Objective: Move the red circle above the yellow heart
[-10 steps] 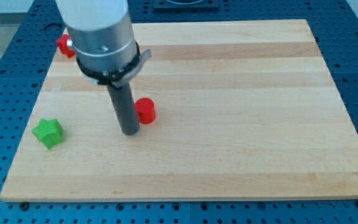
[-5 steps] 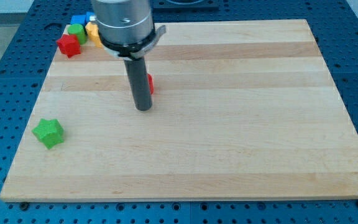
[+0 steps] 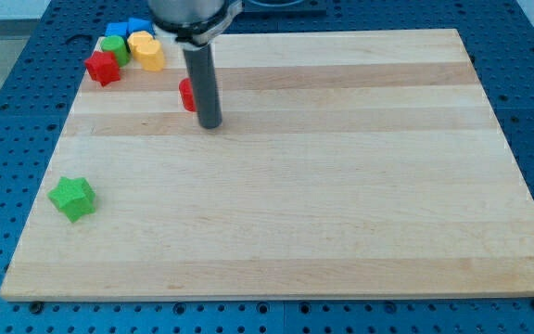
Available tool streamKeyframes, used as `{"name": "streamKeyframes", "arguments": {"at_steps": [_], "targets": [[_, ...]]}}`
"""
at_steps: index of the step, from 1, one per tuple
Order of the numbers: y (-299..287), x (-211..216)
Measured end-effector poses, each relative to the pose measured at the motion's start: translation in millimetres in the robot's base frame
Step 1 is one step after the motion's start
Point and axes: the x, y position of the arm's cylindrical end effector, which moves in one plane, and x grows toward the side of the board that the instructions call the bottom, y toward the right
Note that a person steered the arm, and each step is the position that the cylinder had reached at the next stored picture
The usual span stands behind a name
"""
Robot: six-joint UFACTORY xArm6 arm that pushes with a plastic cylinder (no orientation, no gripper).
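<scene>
I am driving a plain rod here, so there are no jaws to be apart or together; my tip [image 3: 210,124] is resting on the wooden bench [image 3: 341,186] and doing the pushing. The red circle [image 3: 187,95] is sitting just at the view's left of my tip and slightly toward the view's top, apparently touching the rod, which is hiding its right half. The yellow heart [image 3: 147,51] is lying farther toward the view's top-left from my tip, in a tight cluster at the bench corner with a red block [image 3: 102,68], a green block [image 3: 115,49] and a blue block [image 3: 138,26]. I judge the circle is needing to travel up and left, past the heart, though very little bench is remaining above the heart. A green star [image 3: 71,198] is lying well apart, toward the view's bottom-left from my tip. I am reading no brand, label or writing anywhere.
</scene>
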Motion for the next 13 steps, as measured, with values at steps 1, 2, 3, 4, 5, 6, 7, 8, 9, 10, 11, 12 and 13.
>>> {"name": "streamKeyframes", "arguments": {"at_steps": [1,2,3,4,5,6,7,8,9,10,11,12,13], "targets": [[-9.1,-24.4],[-9.1,-74.9],[-9.1,-103.1],[-9.1,-103.1],[-10.8,-126.7],[-13.9,-158.4],[-12.6,-172.1],[24.0,-172.0],[35.2,-178.3],[18.0,-179.1],[-3.3,-179.1],[-23.3,-179.2],[-46.1,-179.2]]}}
